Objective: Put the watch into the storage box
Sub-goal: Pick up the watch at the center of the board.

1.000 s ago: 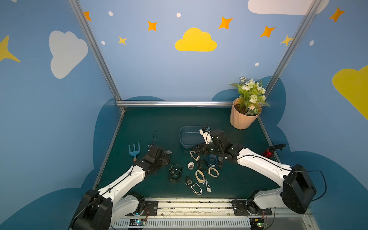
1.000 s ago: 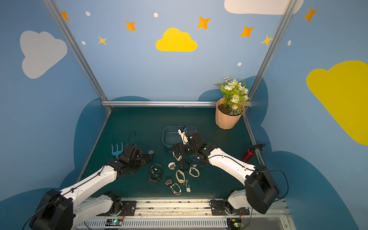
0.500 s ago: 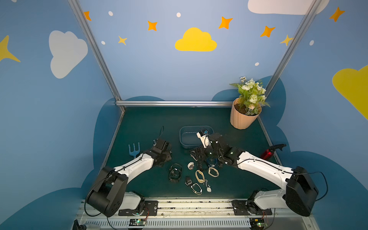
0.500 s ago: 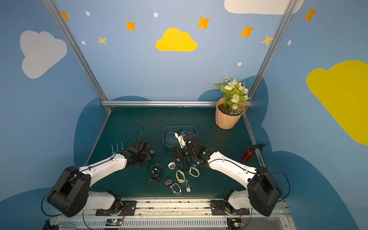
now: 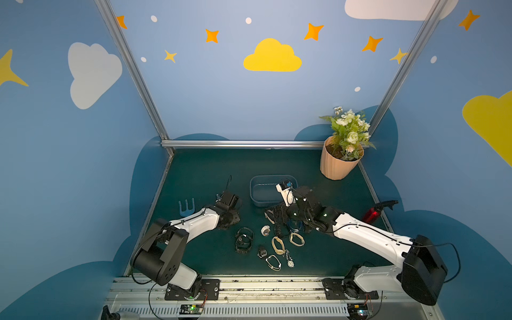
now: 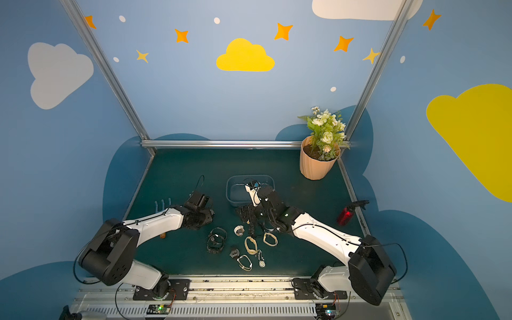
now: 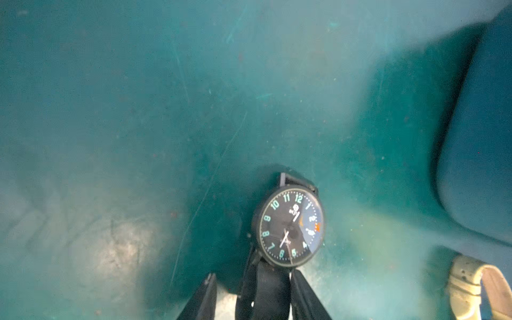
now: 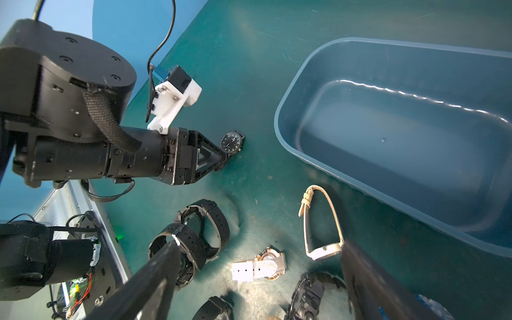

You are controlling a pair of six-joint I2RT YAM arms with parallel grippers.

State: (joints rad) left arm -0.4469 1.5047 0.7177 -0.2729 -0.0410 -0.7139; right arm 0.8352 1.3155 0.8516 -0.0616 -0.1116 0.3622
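The watch [image 7: 289, 227], a round matt-black case with pale teal numerals on a smooth black strap, stands tilted on edge low over the scuffed green table [image 8: 249, 55]. It is outside the glossy blue-grey plastic storage box [image 8: 285, 133], near one rounded corner. The left end effector [image 7: 252, 274] is partly closed, the strap pinched between its black wedge-shaped fingers, while the right end effector [image 8: 260, 245] is spread wide and holds nothing, hanging over other watches [image 8: 205, 221] with ribbed black, white and cream straps.
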